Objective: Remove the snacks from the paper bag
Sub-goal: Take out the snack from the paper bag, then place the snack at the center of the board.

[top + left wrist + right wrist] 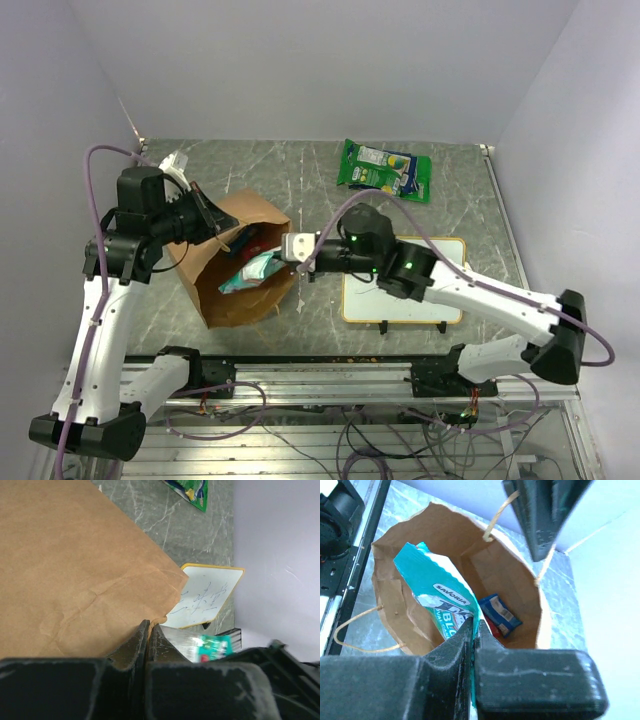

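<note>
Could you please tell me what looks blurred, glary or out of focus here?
Left wrist: near jaws soft, the teal packet glossy and blurred; right wrist: jaws blurred, inside of the paper bag sharp, upper right washed out; top external: even light, sharp.

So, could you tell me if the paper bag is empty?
Not empty: a blue packet lies inside the paper bag, at its bottom.

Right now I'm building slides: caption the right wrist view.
Right gripper pinching a teal packet at the paper bag's mouth; blue packet inside.
</note>
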{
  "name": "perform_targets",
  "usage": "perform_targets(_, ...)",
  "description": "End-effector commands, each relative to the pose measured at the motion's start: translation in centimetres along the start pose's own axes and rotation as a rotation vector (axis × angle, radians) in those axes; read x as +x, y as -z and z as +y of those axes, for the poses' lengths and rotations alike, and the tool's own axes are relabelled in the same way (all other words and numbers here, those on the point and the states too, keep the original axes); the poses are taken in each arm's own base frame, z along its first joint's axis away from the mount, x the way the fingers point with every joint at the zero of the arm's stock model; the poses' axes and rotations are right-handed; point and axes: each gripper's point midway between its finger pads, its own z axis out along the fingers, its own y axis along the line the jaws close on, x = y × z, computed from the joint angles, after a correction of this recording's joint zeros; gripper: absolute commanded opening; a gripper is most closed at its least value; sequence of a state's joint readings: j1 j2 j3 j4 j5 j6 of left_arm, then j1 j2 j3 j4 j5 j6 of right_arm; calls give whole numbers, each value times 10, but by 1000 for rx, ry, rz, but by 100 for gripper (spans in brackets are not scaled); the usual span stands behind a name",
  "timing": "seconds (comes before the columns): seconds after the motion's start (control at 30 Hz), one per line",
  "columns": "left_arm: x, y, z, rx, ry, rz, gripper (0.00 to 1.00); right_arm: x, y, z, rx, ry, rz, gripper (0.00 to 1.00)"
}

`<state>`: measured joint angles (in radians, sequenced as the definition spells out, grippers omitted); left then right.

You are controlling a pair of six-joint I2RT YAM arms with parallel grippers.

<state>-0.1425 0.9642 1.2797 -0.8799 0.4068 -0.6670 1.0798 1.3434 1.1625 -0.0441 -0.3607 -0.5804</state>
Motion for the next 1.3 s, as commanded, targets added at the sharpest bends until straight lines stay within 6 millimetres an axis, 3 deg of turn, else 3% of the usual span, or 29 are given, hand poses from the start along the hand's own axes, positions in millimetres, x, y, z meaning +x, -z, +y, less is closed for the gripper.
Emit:
perform_targets(0.0, -15, 2, -6, -1, -23, -55, 7, -42, 46, -28, 75, 55, 12, 0)
perform_targets(0.2, -21, 6, 7, -79, -49, -87, 7, -51, 99, -44, 224, 18, 70, 0)
perform_targets(0.43, -20, 13, 14, -127, -44, -93, 7, -41, 153, -104, 637, -28, 95, 0)
perform_targets(0.57, -14, 10, 14, -123, -52, -55, 7, -21, 179, -136, 833, -100, 153, 0)
perform_targets(0.73, -16, 10, 10, -101, -47, -74, 7, 31, 199, -169, 1026, -204, 280, 0)
perform_targets(0.87, -23, 18, 8, -120, -85, -83, 7, 78, 200, -196, 1070, -296, 368, 0)
perform_targets(0.97, -24, 17, 8, -122, -89, -76, 7, 105, 209, -219, 1216, -351, 382, 0)
perform_targets(1.13, -22, 14, 6, -101, -67, -77, 7, 177, 232, -255, 1475, -576, 506, 0)
perform_targets(1.27, -23, 16, 7, -113, -75, -80, 7, 224, 250, -275, 1591, -633, 650, 0)
